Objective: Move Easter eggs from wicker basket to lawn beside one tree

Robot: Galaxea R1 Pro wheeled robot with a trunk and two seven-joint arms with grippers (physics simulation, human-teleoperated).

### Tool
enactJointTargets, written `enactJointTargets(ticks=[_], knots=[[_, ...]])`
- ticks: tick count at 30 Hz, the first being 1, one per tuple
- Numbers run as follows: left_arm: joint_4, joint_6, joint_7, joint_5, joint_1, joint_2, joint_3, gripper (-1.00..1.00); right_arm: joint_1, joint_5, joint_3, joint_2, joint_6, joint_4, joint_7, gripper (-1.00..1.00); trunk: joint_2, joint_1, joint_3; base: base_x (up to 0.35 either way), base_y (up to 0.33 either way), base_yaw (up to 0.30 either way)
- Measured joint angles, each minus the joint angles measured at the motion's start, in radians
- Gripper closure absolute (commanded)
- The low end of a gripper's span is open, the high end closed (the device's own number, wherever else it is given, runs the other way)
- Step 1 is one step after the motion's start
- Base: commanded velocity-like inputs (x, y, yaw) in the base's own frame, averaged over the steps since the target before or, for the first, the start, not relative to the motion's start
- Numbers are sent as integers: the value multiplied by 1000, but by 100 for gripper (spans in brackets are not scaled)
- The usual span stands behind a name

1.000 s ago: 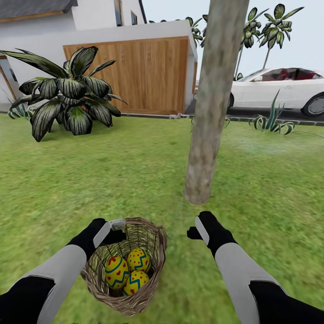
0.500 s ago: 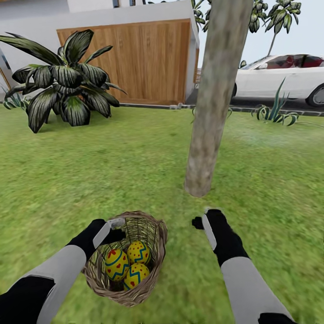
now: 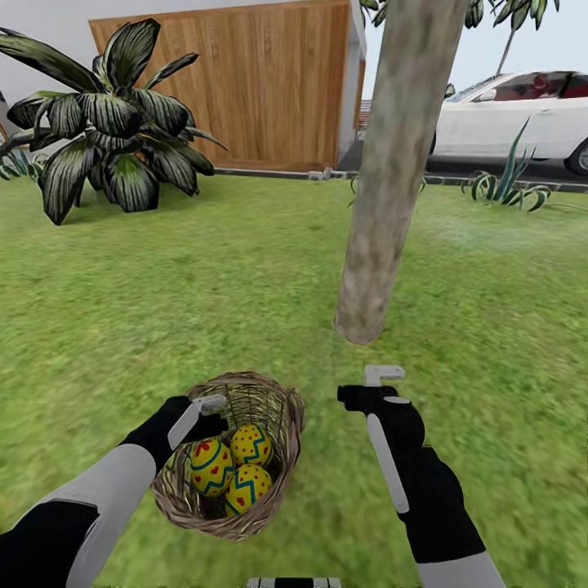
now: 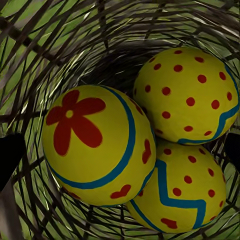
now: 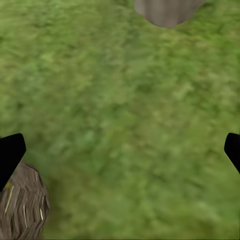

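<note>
Head view, basket: the wicker basket stands on the lawn, near the base of the tree, to its left and closer to the robot.
Head view, eggs: three Easter eggs lie together inside the basket, touching one another.
Head view, left gripper: the left gripper sits at the basket's left rim, fingers over the opening; finger spacing cannot be judged from here.
Head view, right gripper: the right gripper hangs over bare grass between basket and trunk, holding nothing.
Head view, background: a broad-leaved plant, a wooden fence and a white car lie beyond the grass.
Left wrist view, eggs: all three eggs are seen close up within the wicker wall; dark fingertips stand at both edges, spread wide, gripping nothing.
Right wrist view, ground: grass, the trunk foot and the basket's side.
Right wrist view, gripper: dark fingertips sit at opposite edges, wide apart and empty.
</note>
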Motion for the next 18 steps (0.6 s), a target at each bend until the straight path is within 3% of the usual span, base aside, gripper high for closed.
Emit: enactJointTargets(ticks=[7,18], knots=[[-4,2,0,0,-6,3,0,-100,20,-3,9,-1,1,-45,0,-100,-2,3,-27,0,0,0],[-9,2,1,1,-7,3,-2,-100,23,-4,11,-1,1,-47,0,-100,-2,3,-27,5,5,0]])
